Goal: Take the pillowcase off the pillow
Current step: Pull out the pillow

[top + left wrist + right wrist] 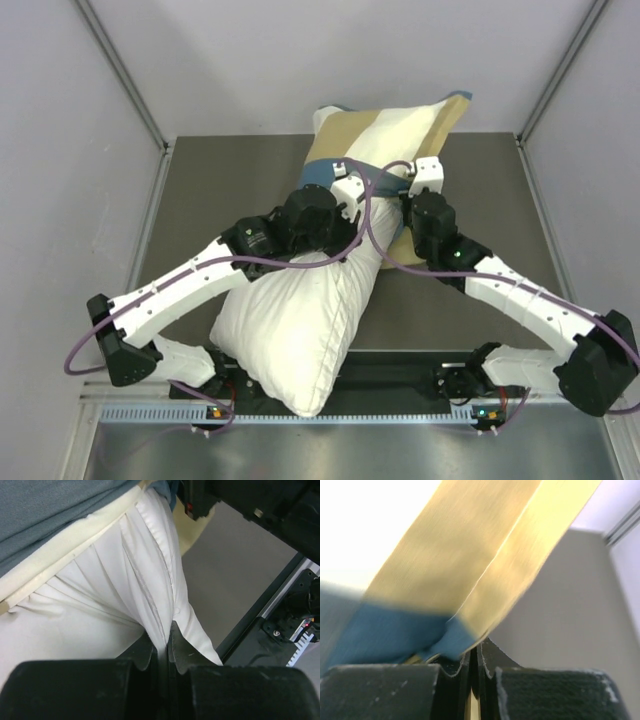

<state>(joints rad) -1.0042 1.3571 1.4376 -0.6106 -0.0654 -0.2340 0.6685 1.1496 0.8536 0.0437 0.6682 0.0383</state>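
Pillowcase (470, 555) edge in pinch of right gripper (476, 655), pillow (130, 580) fold in pinch of left gripper (165, 635), arms (190, 275) (520, 290) outstretched.

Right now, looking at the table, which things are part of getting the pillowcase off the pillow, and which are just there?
Part of the job:
checked pillowcase, clamped by the right gripper
white pillow, pinched by the left gripper

Just there:
dark table
metal rail by the arm bases
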